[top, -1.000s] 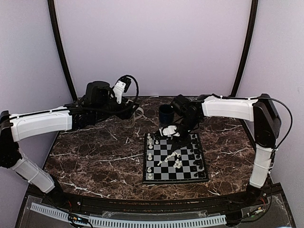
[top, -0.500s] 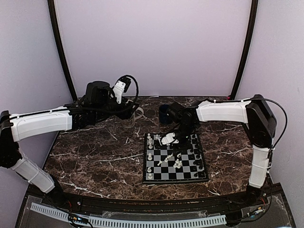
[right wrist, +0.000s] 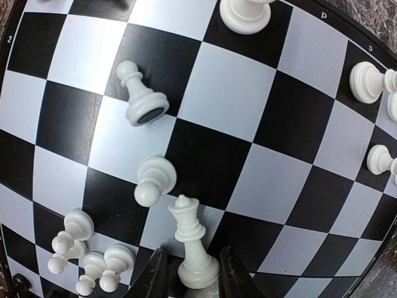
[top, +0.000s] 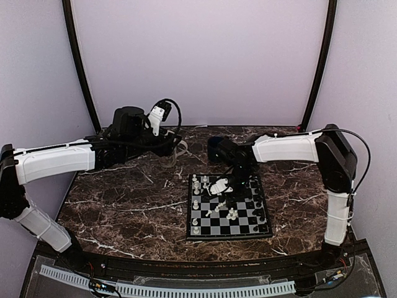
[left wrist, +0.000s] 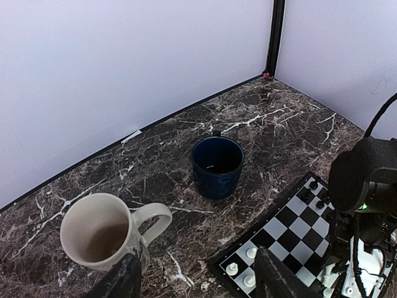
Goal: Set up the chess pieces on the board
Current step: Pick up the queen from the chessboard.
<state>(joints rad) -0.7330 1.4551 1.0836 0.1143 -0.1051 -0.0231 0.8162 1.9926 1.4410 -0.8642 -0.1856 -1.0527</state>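
The board (top: 229,236) lies right of the table's middle. My right gripper (top: 222,186) hangs low over its far half, open around the base of a white queen (right wrist: 191,242) that lies, head outward, on the squares (right wrist: 223,93). Under it lie a toppled white pawn (right wrist: 144,99), another pawn (right wrist: 152,180) and a small cluster of white pieces (right wrist: 80,248). More white pieces stand along the board's left column (top: 196,186). Black pieces (top: 255,194) stand on its right side. My left gripper (left wrist: 198,285) is open and empty, above the table between a white mug and the board's corner (left wrist: 248,261).
A white mug (left wrist: 102,233) stands by my left finger, its handle toward the board. A dark blue mug (left wrist: 217,166) stands behind the board's far edge and also shows in the top view (top: 216,149). Walls close the table at the back and sides.
My right gripper has moved from the board's far edge toward me over the board, reaching for the white piece. The left arm has not moved.
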